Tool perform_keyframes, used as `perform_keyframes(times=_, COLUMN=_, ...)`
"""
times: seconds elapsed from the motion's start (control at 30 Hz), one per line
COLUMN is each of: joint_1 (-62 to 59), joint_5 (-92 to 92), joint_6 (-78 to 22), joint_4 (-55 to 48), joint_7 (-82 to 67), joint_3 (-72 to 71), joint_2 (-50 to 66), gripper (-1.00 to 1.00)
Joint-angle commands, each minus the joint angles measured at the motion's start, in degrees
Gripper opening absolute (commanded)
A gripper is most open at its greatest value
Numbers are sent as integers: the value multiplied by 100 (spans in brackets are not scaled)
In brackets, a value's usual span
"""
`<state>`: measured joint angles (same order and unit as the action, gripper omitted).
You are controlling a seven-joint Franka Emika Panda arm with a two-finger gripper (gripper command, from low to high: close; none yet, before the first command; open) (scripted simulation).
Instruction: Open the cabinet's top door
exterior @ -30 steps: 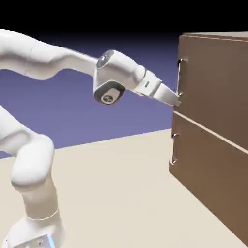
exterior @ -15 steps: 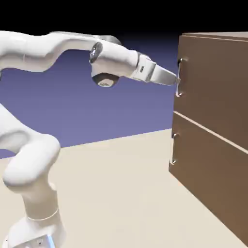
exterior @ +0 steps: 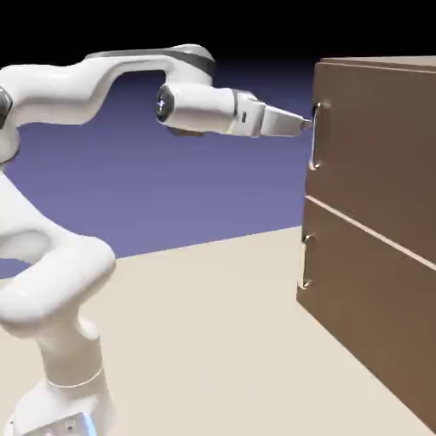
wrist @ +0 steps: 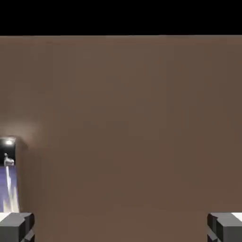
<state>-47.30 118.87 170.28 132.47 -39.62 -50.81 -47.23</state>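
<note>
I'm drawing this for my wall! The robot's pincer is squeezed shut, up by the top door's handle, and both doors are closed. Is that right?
Not quite: the pincer is wide open, as the hand view shows. The rest stays.

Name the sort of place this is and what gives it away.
Probably a simulated robotics test scene: a white robot arm on a pale, bare surface, a boxy brown cabinet and a plain blue-violet backdrop.
</note>
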Motion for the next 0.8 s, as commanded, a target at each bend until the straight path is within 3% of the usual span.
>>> perform_keyframes(times=0.0, joint_1=-101, joint_5=250, joint_6=-8, joint_4=-60, joint_7=-172, joint_3=-107, joint_2=-31, gripper=100)
perform_keyframes(times=0.6, joint_1=-1895, joint_5=4694, joint_6=-147, joint_4=-1127, joint_7=-3241, joint_3=-2007, joint_2=-575, gripper=100)
perform_keyframes(times=0.77, joint_1=-2718, joint_5=4709, joint_6=-163, joint_4=-1776, joint_7=-3218, joint_3=-2524, joint_2=-431, gripper=100)
